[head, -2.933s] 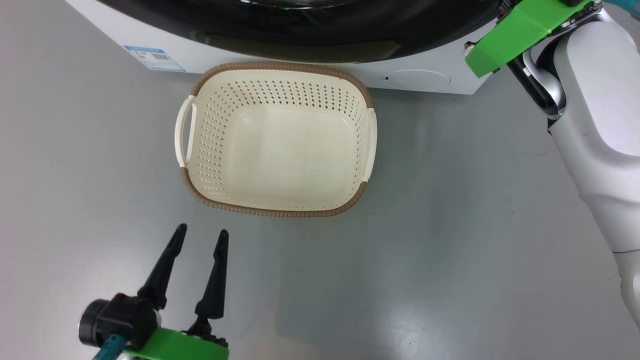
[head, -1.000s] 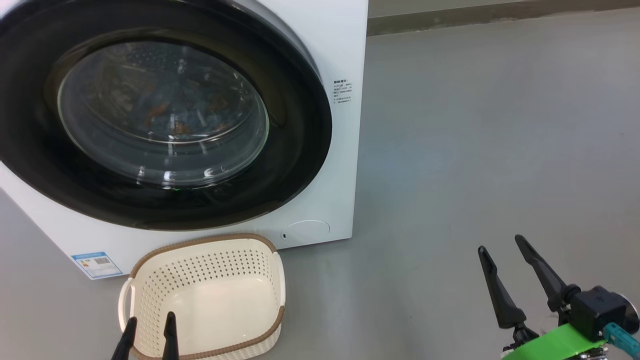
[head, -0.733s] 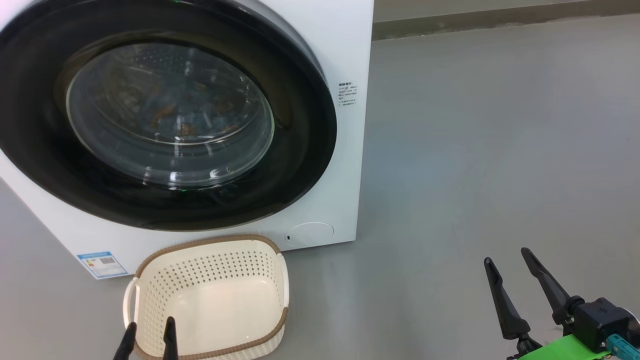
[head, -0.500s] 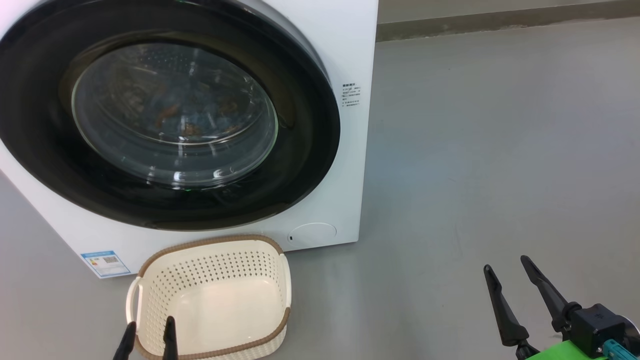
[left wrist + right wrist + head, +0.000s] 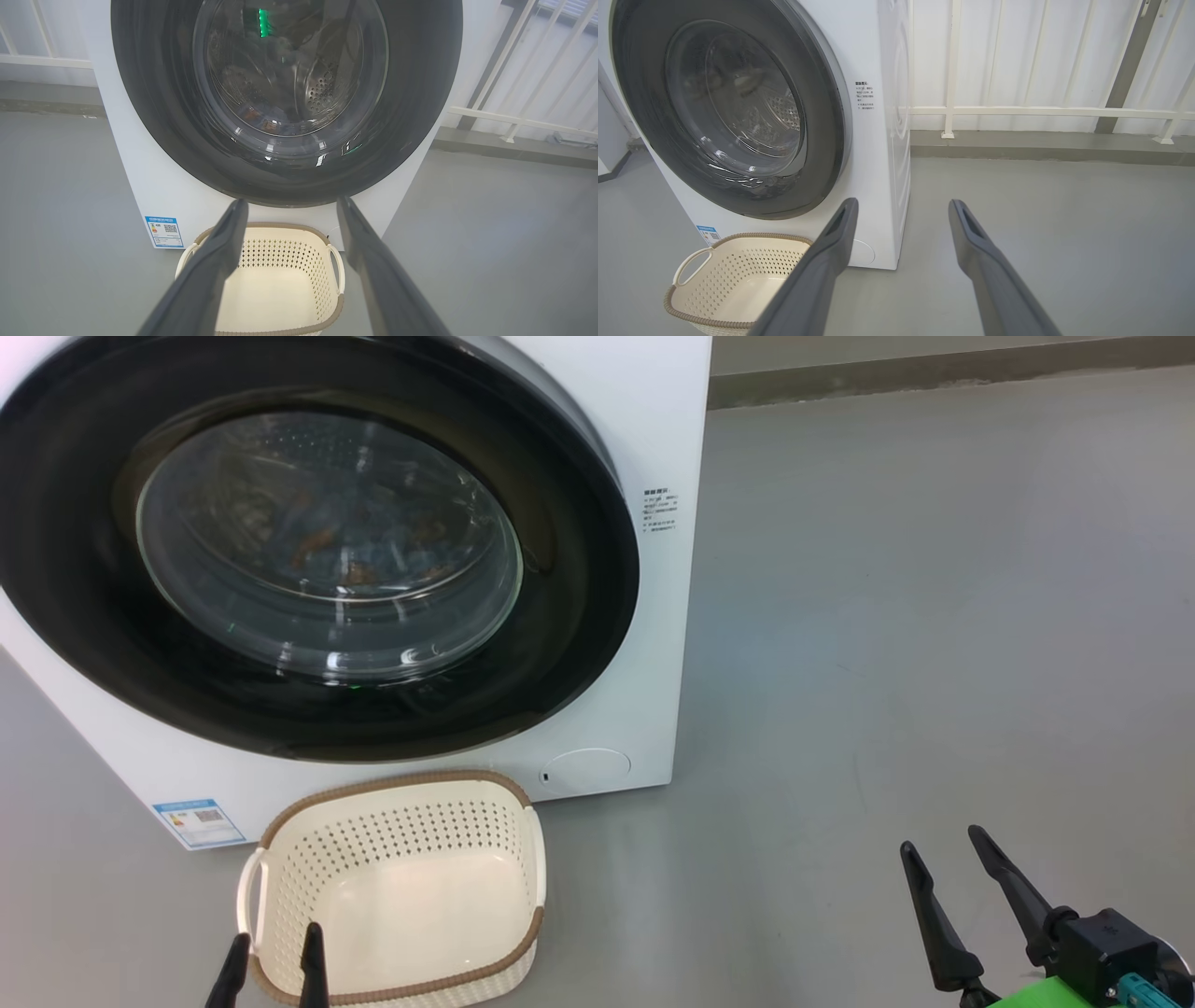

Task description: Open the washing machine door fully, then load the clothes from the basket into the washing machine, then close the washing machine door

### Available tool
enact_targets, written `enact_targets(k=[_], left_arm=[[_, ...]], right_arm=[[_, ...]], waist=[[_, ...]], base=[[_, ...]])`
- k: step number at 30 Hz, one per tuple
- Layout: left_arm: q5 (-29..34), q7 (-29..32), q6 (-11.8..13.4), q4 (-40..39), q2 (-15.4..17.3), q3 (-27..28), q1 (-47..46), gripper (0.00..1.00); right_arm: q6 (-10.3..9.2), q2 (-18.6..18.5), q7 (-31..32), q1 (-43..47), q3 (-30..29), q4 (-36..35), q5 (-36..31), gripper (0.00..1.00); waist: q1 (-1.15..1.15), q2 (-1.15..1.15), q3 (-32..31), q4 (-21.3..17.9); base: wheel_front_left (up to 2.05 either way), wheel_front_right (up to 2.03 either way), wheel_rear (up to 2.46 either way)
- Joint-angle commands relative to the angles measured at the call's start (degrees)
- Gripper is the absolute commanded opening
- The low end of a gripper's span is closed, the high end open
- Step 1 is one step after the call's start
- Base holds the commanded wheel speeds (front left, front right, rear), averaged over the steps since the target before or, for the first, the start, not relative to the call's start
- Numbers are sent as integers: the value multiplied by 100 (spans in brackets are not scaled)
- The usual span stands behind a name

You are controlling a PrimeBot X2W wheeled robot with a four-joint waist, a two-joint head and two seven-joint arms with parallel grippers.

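The big white washing machine (image 5: 653, 420) stands on the grey floor (image 5: 887, 616), its round black-rimmed door (image 5: 579, 616) shut against the front. Behind the bulging glass lie blue clothes (image 5: 364, 555) with orange-brown prints. The cream perforated basket (image 5: 392, 783) sits upright just below the door, its bare bottom showing.

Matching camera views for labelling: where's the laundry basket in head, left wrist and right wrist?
Head view: basket at bottom left, below the door.
Left wrist view: basket at bottom centre.
Right wrist view: basket in the bottom left corner.
Shared landmark: blue energy label, close to the basket's rim.
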Motion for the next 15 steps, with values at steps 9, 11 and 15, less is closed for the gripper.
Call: enact_targets(k=[9,11,15], left_arm=[[45,-36,-2,-185,38,203,-84,100],[25,-36,-21,-207,38,184,-76,100],[5,5,-28,129,-32,-43,-1,0]], right_arm=[[-34,-27,-27,-46,131,-59,42,100],[-34,-25,-27,-45,130,-54,43,100],[1,26,2,9,8,266,7,0]], waist=[[0,0,15,25],[0,0,16,27],[0,0,18,29]], base=[[0,0,0],[0,0,0],[0,0,0]])
